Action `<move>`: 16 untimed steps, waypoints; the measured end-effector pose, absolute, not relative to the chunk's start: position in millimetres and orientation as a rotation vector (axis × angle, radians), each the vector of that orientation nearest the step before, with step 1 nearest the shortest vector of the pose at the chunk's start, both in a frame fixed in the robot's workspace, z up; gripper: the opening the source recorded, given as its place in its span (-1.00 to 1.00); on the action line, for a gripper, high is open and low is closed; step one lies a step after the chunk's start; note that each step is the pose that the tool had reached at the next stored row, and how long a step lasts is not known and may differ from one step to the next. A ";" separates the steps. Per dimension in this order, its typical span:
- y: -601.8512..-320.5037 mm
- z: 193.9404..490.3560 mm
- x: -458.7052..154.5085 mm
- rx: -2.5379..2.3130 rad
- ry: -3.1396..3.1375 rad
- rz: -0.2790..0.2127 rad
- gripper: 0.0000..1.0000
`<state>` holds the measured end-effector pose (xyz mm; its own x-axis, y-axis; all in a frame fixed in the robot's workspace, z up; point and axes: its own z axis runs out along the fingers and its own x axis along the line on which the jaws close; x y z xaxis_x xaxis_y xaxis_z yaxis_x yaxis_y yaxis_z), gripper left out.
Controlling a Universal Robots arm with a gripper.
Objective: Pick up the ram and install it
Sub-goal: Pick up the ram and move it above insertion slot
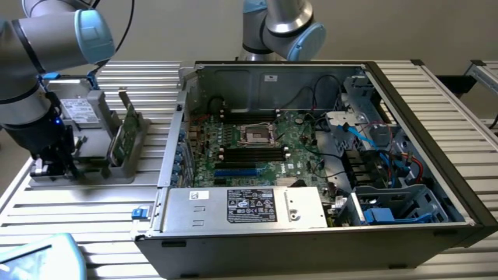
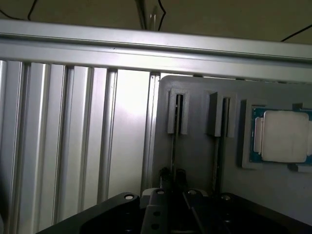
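Hand [image 2: 173, 174] grips the ram [image 2: 175, 136] upright in its grey holder [image 2: 195, 156].

Slatted alu table [image 1: 78, 216] w/ open PC case [image 1: 311, 245], grey parts tray [image 1: 101, 177]

Silver ribbed counter [image 1: 78, 221], green motherboard [image 1: 257, 146] inside a black-rimmed case [image 1: 311, 245], pale-blue joints on the grey arm [image 1: 39, 41], a silver processor chip [image 2: 285, 136] edged blue.
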<state>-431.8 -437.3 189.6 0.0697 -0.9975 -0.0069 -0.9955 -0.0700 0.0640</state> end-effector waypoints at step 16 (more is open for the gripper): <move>-437.3 194.8 -430.1 2.266 -2.113 -0.076 -0.71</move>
